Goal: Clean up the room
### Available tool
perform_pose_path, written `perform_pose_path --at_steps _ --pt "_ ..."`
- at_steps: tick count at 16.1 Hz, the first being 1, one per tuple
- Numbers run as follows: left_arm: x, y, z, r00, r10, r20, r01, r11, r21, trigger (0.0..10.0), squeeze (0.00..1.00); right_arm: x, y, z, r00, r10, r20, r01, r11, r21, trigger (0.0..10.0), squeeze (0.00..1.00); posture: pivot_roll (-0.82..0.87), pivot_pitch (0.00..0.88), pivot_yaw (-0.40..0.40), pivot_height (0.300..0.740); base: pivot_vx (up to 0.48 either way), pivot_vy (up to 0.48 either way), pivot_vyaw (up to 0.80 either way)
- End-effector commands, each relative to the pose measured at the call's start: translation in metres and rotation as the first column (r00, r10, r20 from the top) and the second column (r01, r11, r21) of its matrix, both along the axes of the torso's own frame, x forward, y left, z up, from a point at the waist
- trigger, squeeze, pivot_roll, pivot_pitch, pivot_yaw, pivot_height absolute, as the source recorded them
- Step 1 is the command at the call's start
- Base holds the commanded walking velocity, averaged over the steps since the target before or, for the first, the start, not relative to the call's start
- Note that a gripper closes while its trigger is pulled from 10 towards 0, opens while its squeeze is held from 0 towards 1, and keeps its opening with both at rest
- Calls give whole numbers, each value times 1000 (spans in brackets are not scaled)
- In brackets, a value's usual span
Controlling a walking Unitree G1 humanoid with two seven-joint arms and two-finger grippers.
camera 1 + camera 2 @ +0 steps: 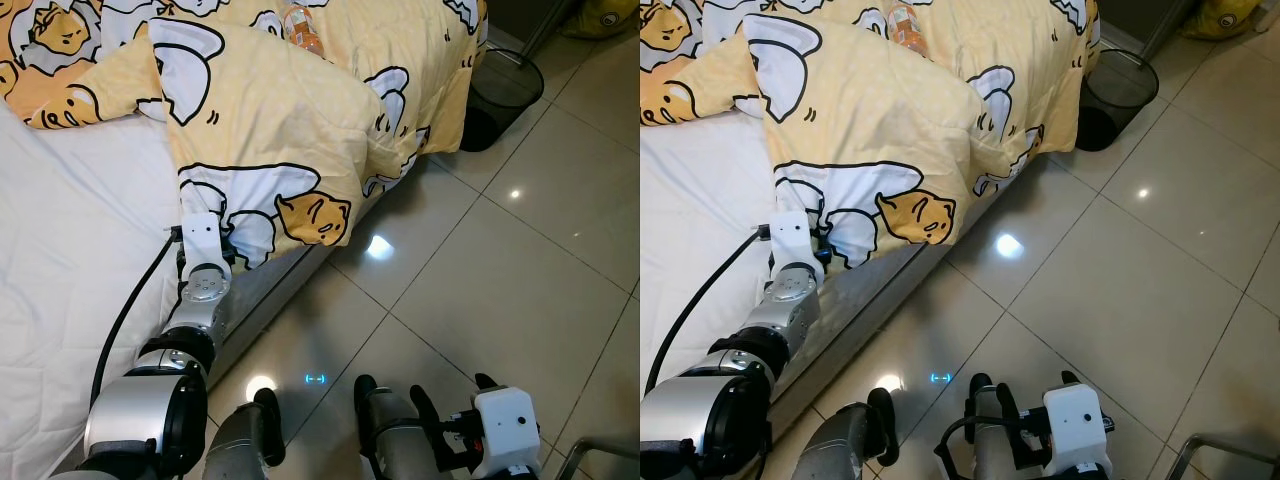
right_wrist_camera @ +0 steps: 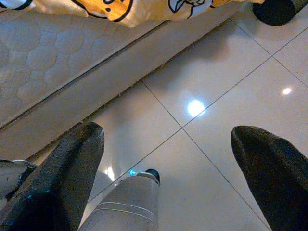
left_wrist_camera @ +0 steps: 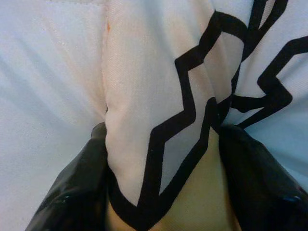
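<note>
the left gripper pinched a fold of the quilt at its lower edge, where it hung over the side of the bed. the right gripper hung spread and empty above the floor. the grip looked deep, but a hard pull could slip the fabric free. a bottle lay on the quilt and would likely roll off if the quilt was dragged, possibly toward the bin.

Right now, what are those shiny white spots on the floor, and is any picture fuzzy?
Eye views: lamp glare on the glossy floor tiles. Right wrist view: the same glare between the open right gripper fingers. Left wrist view: soft and close-up, the left gripper pinching the quilt.
</note>
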State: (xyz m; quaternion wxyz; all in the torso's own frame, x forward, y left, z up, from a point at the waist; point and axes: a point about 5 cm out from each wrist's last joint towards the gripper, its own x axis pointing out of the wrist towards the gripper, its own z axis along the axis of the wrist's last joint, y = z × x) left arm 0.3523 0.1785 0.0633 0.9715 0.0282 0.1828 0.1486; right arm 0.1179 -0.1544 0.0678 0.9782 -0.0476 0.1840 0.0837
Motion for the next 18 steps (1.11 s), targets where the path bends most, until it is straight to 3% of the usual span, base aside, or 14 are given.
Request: perform_pose_path --at_steps 1,4,7,15,18 --pt "-26 -10 -40 981 -62 -183 54 997 -54 0 0 -4 -3 -4 999 -10 -35 10 1000 1 10000 0 -274 381 -18 736 0 0 0" --pt "-25 -25 -41 976 -122 -182 98 986 -137 0 0 -3 -4 -4 999 -11 -36 11 1000 4 10000 0 -260 373 -14 736 0 0 0" --pt "-19 -43 -34 965 -213 -152 187 968 -164 0 0 3 0 -4 1000 -21 -12 21 999 24 10000 0 -252 366 -5 736 0 0 0" --pt "-22 -54 -36 932 -331 -145 315 941 -125 0 0 15 -4 -5 1000 -6 14 6 1000 17 10000 0 -238 335 -10 736 0 0 0" --pt "-21 -52 -36 938 -320 -134 306 945 -120 0 0 20 -4 0 996 79 44 -80 997 15 10000 0 -237 328 -11 736 0 0 0"
